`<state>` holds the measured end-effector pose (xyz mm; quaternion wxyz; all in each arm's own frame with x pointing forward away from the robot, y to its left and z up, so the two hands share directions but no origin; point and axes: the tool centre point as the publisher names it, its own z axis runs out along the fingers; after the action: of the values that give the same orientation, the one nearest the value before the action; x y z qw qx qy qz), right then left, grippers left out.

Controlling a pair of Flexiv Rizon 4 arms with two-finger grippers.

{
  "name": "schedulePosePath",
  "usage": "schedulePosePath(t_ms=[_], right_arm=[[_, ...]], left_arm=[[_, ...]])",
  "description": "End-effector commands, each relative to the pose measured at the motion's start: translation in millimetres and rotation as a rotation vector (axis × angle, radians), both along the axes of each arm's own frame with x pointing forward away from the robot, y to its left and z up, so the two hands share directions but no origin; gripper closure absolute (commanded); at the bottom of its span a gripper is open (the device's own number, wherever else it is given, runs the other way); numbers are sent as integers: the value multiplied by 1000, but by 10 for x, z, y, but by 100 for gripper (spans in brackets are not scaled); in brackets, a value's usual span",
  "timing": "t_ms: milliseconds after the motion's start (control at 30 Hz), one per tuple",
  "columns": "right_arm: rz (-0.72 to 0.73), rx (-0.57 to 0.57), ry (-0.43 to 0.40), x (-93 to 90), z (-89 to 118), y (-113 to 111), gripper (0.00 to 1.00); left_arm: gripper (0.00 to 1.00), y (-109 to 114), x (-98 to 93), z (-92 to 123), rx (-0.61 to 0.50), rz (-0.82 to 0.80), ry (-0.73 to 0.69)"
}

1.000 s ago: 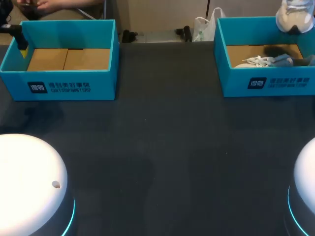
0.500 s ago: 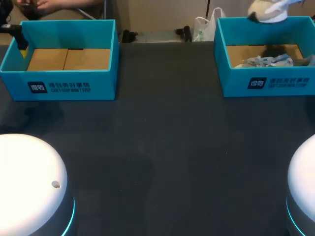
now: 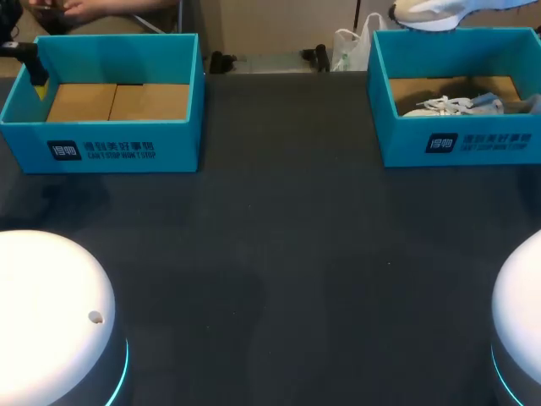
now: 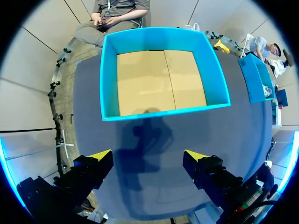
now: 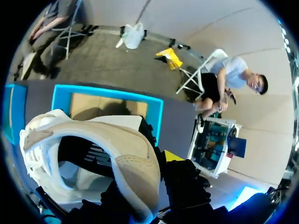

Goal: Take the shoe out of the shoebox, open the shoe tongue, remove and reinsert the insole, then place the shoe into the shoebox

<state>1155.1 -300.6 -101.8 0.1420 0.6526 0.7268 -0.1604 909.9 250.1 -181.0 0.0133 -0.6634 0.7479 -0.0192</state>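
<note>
A beige and white shoe (image 3: pixel 427 12) hangs above the back wall of the right blue shoebox (image 3: pixel 461 142). My right gripper (image 5: pixel 145 169) is shut on its heel collar (image 5: pixel 138 172), and one yellow tip shows beside the shoe. In the head view that gripper is out of sight. A second shoe with white laces (image 3: pixel 452 105) lies inside the right shoebox. The left blue shoebox (image 3: pixel 110 144) holds only its cardboard floor. My left gripper (image 4: pixel 148 156) hovers open over the table just in front of this box (image 4: pixel 163 112), and nothing is between its fingers.
The white bases of my arms (image 3: pixel 51 313) (image 3: pixel 520 321) stand at the table's near corners. Dark tabletop (image 3: pixel 287 237) stretches between the two boxes and toward the front edge.
The held shoe has swung left along the back of the right shoebox and now lies more level, toe to the left. The left arm has not moved.
</note>
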Motion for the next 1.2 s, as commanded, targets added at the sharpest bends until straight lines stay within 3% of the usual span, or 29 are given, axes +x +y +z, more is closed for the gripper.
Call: schedulePosePath(t_ms=[33,200,633,833,1200], right_arm=[[-4,-38,-67,-305,-31,36,100],[-28,-45,-93,-410,-77,30,100],[-28,-45,-93,-410,-77,30,100],[-161,-64,-114,-461,-208,-51,100],[-227,-74,-122,-504,-447,-73,100]], left_arm=[[0,0,-10,2,2,0,-1],[0,0,-10,2,2,0,-1],[0,0,-10,2,2,0,-1],[0,0,-10,2,2,0,-1],[0,0,-10,2,2,0,-1]])
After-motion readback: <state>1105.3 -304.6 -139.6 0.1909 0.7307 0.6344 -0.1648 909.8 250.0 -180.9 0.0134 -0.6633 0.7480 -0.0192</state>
